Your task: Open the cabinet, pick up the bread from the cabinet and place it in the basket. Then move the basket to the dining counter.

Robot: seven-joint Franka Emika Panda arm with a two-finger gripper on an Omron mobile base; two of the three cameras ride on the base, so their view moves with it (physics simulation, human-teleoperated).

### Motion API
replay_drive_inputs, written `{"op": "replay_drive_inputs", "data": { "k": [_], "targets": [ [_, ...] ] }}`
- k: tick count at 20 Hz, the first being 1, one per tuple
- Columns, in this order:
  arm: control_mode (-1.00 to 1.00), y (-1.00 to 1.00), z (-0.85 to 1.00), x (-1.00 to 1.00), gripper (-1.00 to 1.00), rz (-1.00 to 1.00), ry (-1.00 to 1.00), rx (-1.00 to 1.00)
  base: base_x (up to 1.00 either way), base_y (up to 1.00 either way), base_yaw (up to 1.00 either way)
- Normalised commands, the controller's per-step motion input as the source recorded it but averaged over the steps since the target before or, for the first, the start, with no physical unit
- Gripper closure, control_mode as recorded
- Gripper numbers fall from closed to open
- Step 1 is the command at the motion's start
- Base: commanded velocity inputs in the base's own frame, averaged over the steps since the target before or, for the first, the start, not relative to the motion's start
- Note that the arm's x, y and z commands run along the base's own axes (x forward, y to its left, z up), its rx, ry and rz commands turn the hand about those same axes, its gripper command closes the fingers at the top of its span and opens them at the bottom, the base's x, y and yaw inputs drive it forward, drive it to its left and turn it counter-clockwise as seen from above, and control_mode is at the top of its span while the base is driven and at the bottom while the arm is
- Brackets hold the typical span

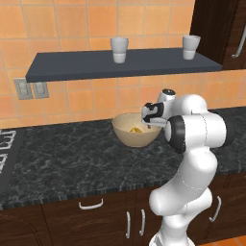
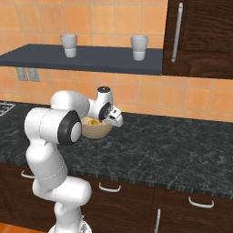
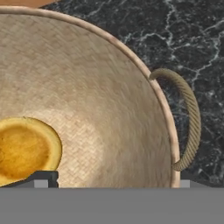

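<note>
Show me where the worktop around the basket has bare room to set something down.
Bare stone runs left of the basket toward the stove edge, and right of it along the worktop under the cabinet. It is crowded at the basket, where the gripper hovers.

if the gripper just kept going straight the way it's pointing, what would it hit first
Most likely the basket: the open gripper points down into its woven inside near the rim, with the bread off to one side. Depth is hard to judge.
</note>
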Motion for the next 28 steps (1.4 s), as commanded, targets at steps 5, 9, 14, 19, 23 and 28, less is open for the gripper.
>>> {"op": "replay_drive_inputs", "data": {
  "k": [5, 9, 14, 19, 23, 28],
  "targets": [
    [-1.0, 0.01, -0.14, 0.0, 1.0, 0.0, -0.01, 0.0, 0.0, 0.0, 0.0],
    [-1.0, 0.02, -0.03, -0.01, 1.0, 0.0, -0.02, 0.0, 0.0, 0.0, 0.0],
    [-1.0, -0.01, 0.38, -0.2, 1.0, -0.05, 0.0, 0.05, 0.0, 0.0, 0.0],
    [-1.0, -0.19, 0.83, -0.24, 1.0, -0.15, 0.0, 0.15, 0.0, 0.0, 0.0],
    [-1.0, -0.14, 0.59, -0.68, 1.0, -0.09, -0.04, 0.17, 0.0, 0.0, 0.0],
    [-1.0, -0.03, 0.14, -0.75, 1.0, -0.01, -0.05, 0.1, 0.0, 0.0, 0.0]
  ]
}}
